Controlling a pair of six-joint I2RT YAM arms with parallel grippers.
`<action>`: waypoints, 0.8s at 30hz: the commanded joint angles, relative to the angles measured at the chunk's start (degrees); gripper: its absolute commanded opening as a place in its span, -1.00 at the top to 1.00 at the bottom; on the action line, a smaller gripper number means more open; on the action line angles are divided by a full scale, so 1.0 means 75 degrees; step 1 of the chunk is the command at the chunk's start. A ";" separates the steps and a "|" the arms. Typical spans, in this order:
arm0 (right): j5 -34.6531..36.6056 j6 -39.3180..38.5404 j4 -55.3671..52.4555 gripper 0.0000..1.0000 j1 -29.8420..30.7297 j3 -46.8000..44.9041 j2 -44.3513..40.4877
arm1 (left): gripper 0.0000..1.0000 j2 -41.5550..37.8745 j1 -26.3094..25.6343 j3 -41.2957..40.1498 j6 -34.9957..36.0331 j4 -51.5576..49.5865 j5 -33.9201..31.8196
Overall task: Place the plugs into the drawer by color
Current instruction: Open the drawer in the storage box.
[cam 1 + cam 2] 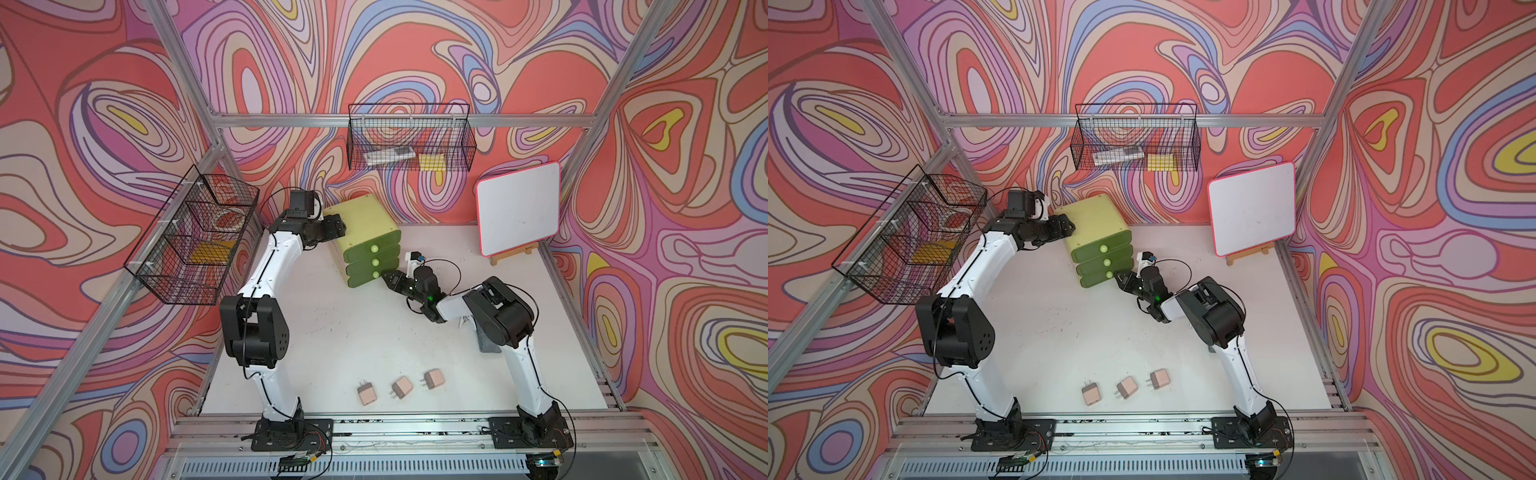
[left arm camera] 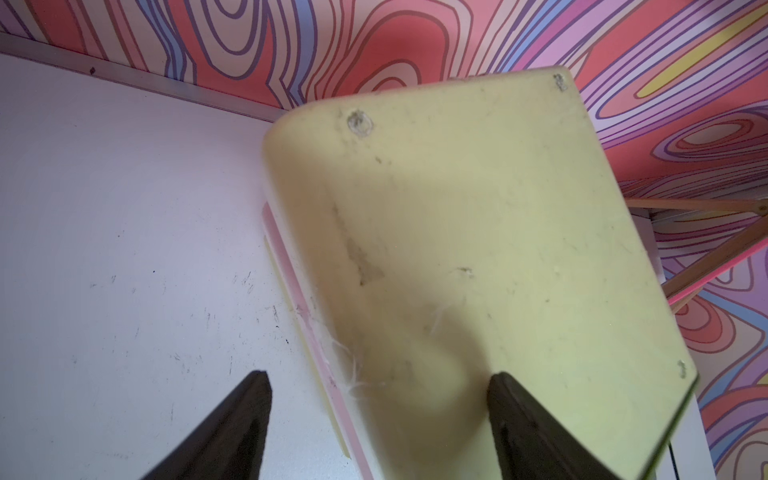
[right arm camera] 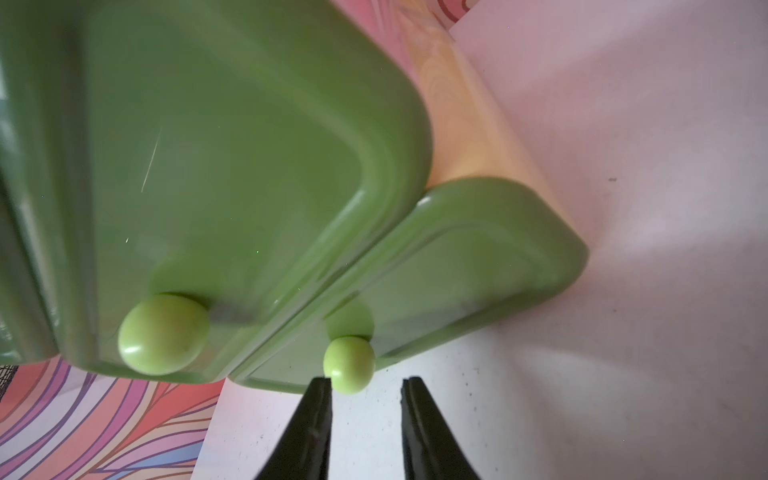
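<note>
Plugs [image 1: 402, 387]: you have only three pink left on the desk [image 1: 353, 332], drawers [image 1: 370, 266] look shut, right gripper [image 3: 365, 382] parted at the bottom knob [image 3: 349, 363], left gripper [image 2: 378, 376] parted against the cabinet [image 2: 457, 208].

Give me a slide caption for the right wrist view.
Right gripper, jaws open, poised at the knob of the bottom drawer.

Side wire basket [image 1: 178, 282], back wire basket [image 1: 457, 145], whiteboard [image 1: 517, 208] (pink-edged), wooden easel [image 1: 505, 259]
</note>
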 commanded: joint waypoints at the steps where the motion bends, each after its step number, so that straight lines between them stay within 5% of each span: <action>1: -0.0348 0.0350 0.0396 0.40 -0.0033 0.0332 0.0329 | -0.62 0.0257 0.0034 -0.0274 0.0029 -0.0725 -0.0194; 24: -0.0845 0.0931 0.0715 0.31 -0.0033 0.1127 0.1265 | -0.62 0.0247 0.0034 -0.0335 0.0062 -0.0712 -0.0241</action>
